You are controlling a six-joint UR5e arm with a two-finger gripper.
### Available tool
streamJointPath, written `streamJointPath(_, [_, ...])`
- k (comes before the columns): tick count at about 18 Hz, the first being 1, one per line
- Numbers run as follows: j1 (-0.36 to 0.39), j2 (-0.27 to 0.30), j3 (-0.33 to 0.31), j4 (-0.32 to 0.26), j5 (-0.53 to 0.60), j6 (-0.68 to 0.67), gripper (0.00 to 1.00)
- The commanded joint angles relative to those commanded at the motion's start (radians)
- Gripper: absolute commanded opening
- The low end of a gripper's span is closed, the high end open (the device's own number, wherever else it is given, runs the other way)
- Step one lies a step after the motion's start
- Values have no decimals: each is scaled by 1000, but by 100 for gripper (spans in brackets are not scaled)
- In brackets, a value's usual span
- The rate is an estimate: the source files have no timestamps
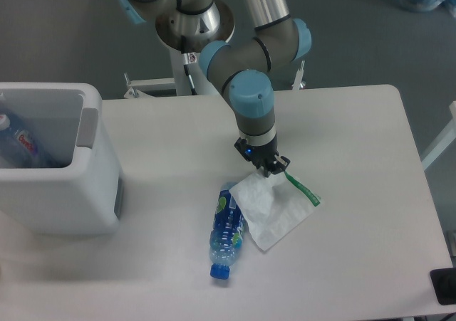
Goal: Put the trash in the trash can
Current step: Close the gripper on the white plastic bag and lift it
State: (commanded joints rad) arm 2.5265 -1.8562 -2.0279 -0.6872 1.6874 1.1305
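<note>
Hanging straight down over the white table (356, 193), the arm's two-finger gripper (269, 170) sits at the upper corner of the flat white plastic wrapper with the green edge stripe (274, 207). The jaws look pinched together on that corner, though from where I stand the tips are too small to be sure the wrapper is truly caught. The wrapper spreads away from the jaws toward the near edge of the table, its green stripe running down its right side.

Touching the wrapper's left edge lies the small clear bottle with the blue label and blue cap (226, 232), on its side, long axis running roughly toward the near edge, cap nearest me.

Well apart to the left stands the large white boxy plastic trash can (64, 193), grey panel on its right rim. Inside it I can see something with a blue and red label, perhaps another bottle. Carrying the wrapper there means a long sweep leftward.
</note>
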Motion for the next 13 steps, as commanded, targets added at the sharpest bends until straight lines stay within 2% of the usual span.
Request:
streamJointPath(8, [28, 6, 49, -3, -14, -8, 0])
streamJointPath(13, [32, 28, 120, -15, -18, -122, 0])
